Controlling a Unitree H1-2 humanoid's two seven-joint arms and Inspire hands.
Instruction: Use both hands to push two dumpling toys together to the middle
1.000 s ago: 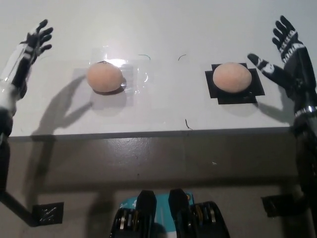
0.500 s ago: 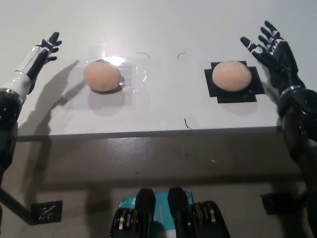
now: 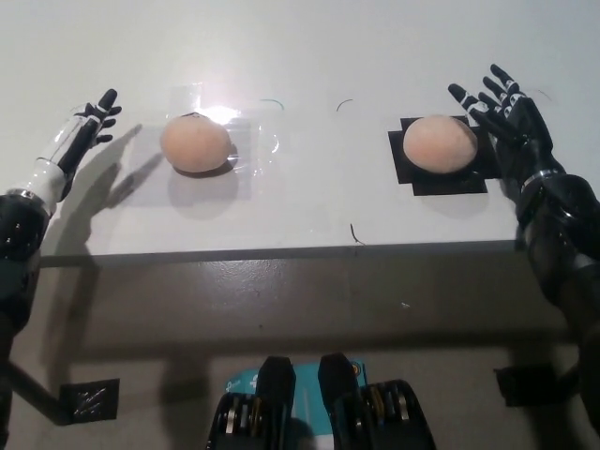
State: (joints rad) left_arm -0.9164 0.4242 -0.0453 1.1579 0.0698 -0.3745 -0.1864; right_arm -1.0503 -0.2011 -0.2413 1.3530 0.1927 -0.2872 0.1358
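Note:
Two tan dumpling toys lie on the white table (image 3: pixel 309 202). The left dumpling (image 3: pixel 195 143) rests on a clear plastic sheet, and the right dumpling (image 3: pixel 439 144) rests on a black patch. My white left hand (image 3: pixel 82 133) is open, out to the left of the left dumpling with a gap between them. On the other side, my black right hand (image 3: pixel 502 117) is open with fingers spread, close beside the right dumpling's right side. I cannot tell whether it touches the toy.
The table's front edge (image 3: pixel 281 253) runs across the middle of the picture, with brown floor below it. Small dark marks (image 3: pixel 354 232) dot the table between the toys. Black brackets (image 3: pixel 89 401) sit on the floor at both lower corners.
Both hands have come down and inward. The right hand moved left to the right dumpling's side; the left hand drew nearer the left dumpling. Neither toy has moved.

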